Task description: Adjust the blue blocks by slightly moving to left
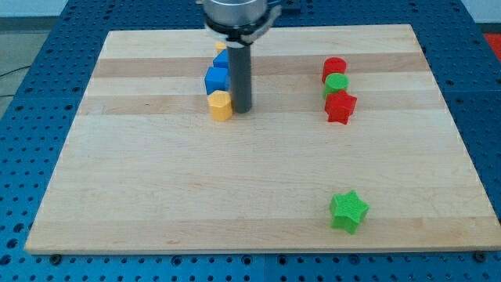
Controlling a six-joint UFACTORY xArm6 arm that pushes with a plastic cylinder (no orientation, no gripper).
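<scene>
**A:** What is the biggest thing here?

**B:** A pale wooden board [258, 188] on a blue perforated table [31, 94]. My rod [239, 74] comes down from the view's top, and my tip [241, 109] rests on the board. It is a plain rod with nothing to spread or pinch, and it holds nothing.

**A:** Where are the blue blocks?

**B:** Just left of the rod, in a short column. The blue block [215, 79] touches or nearly touches the rod; a second blue block [221, 59] sits above it, partly hidden. A yellow block [221, 104] sits at the column's bottom, beside my tip. A sliver of yellow also shows at the column's top.

**A:** Why is the tip there?

**B:** I judge it stands on the yellow block's right side so a leftward slide nudges that block left.

**A:** Anything else?

**B:** Well apart on the right: a red cylinder [334, 68], a green cylinder [337, 83], a red star [340, 106]. A green star [347, 211] lies alone near the bottom.

**A:** Any writing?

**B:** None readable.
</scene>
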